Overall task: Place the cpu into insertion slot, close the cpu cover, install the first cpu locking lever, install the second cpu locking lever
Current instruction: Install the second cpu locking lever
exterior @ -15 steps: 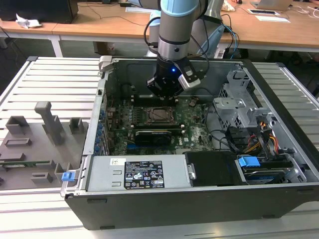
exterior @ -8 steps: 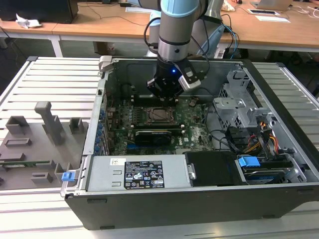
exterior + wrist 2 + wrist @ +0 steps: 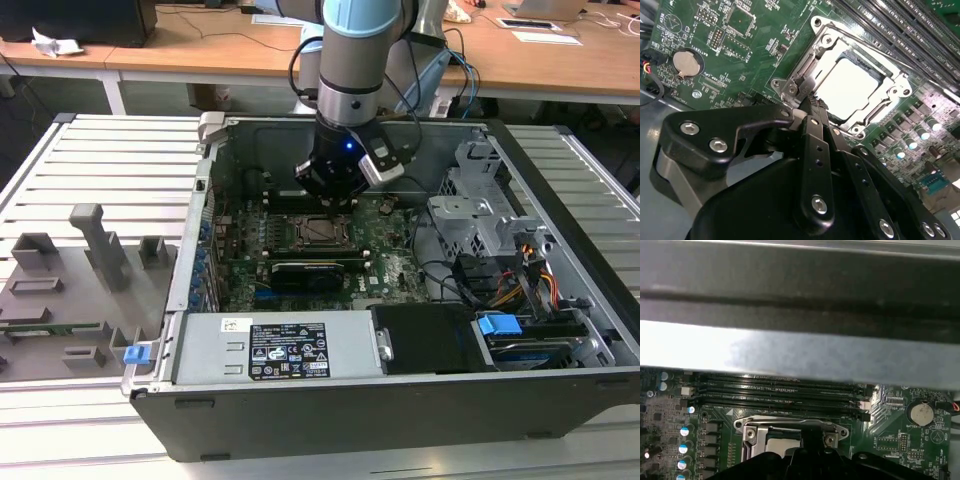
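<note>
The black gripper, fingers pressed together holding nothing, tips touching the silvery square metal cpu cover at its corner.

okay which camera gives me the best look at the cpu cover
The second wrist view: the cpu cover lies flat over the bright cpu, its frame plain. The first wrist view shows one edge above the gripper; the exterior view shows it small, below the arm.
</note>
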